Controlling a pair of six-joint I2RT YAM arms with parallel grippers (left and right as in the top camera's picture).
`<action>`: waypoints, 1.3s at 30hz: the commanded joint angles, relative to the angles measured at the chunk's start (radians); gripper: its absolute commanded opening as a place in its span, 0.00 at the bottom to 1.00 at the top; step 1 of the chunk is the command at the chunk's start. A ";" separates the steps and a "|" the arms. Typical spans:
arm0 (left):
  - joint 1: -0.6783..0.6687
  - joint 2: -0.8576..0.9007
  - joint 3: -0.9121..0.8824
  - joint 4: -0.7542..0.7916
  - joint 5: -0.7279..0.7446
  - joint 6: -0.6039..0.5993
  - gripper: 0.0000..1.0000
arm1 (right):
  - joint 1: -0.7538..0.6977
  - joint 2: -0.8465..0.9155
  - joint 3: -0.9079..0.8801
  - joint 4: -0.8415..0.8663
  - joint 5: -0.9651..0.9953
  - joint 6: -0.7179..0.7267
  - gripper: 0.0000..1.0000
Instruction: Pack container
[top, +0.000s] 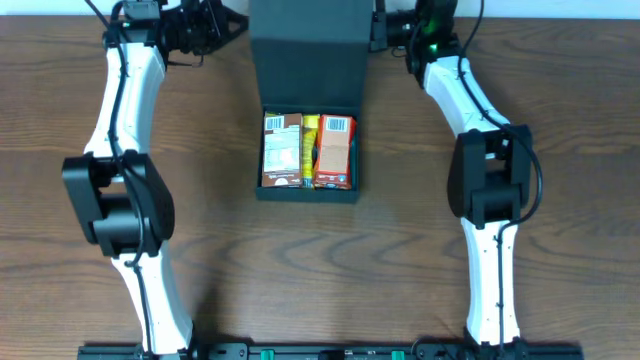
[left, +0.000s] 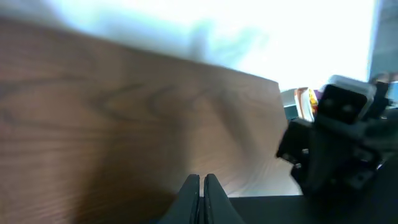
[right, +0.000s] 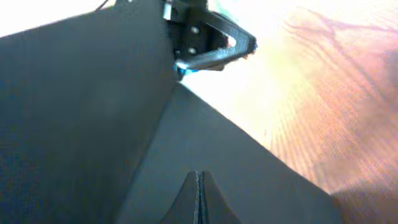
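Wood-grain worktop (top: 560, 100), overhead: container (top: 307, 60) at centre, flap lid raised open toward the far edge; brown carton (top: 282, 150) and orange carton (top: 335, 152) side by side inside. Left wrist: left tool (left: 200, 188) pinched together, empty, over bare wood. Right wrist: right tool (right: 198, 186) together, empty, close behind the dark lid, contact unclear. Recommended: catch the flap's far edge, swing it forward slowly, steady the box.

The big dark box (top: 306, 60) sits near the middle of the bench toward 12 o'clock, lid open and raised behind it, snack packs inside.
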 joint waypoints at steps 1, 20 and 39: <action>0.003 -0.058 -0.001 0.000 -0.037 0.030 0.06 | 0.027 -0.032 0.004 0.072 -0.011 0.171 0.01; 0.011 -0.089 -0.001 -0.087 0.078 0.058 0.09 | -0.028 -0.033 0.004 0.819 -0.010 0.769 0.01; -0.056 -0.089 -0.001 -0.233 -0.341 0.040 0.06 | -0.102 -0.032 0.003 0.053 0.055 -0.043 0.02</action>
